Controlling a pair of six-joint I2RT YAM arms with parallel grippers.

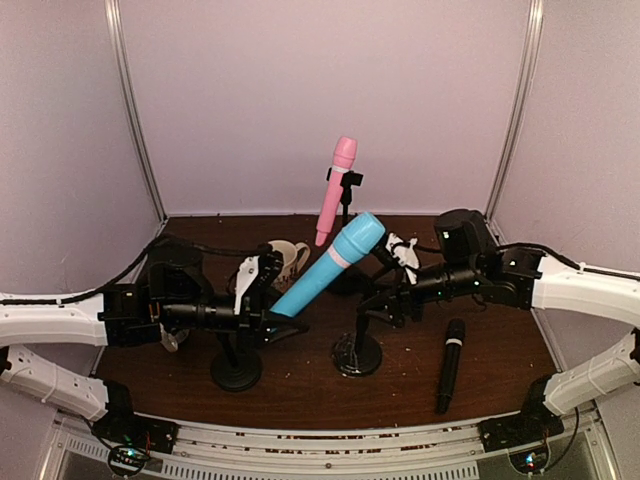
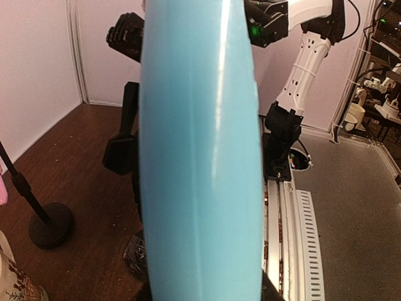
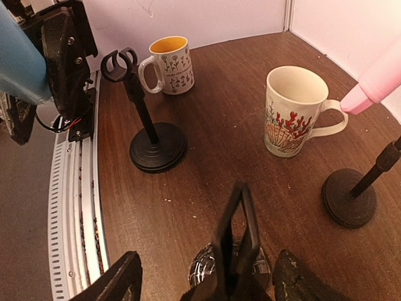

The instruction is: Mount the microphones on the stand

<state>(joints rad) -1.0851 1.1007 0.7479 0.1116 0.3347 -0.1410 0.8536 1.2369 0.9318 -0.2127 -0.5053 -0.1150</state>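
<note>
The left gripper (image 1: 262,300) is clamped on the tail of the light blue microphone (image 1: 325,270), holding it above the table between the two arms. The right gripper (image 3: 210,271) has its jaws apart, straddling the clip (image 3: 235,232) of the middle stand (image 1: 356,352) without visibly touching it. The microphone's long axis slants up from the left gripper toward the right rear, round head highest. The clip lies below and right of the shaft, nearer the right arm. The pink microphone (image 1: 336,190) sits in the rear stand. The black microphone (image 1: 450,365) lies flat at the right.
</note>
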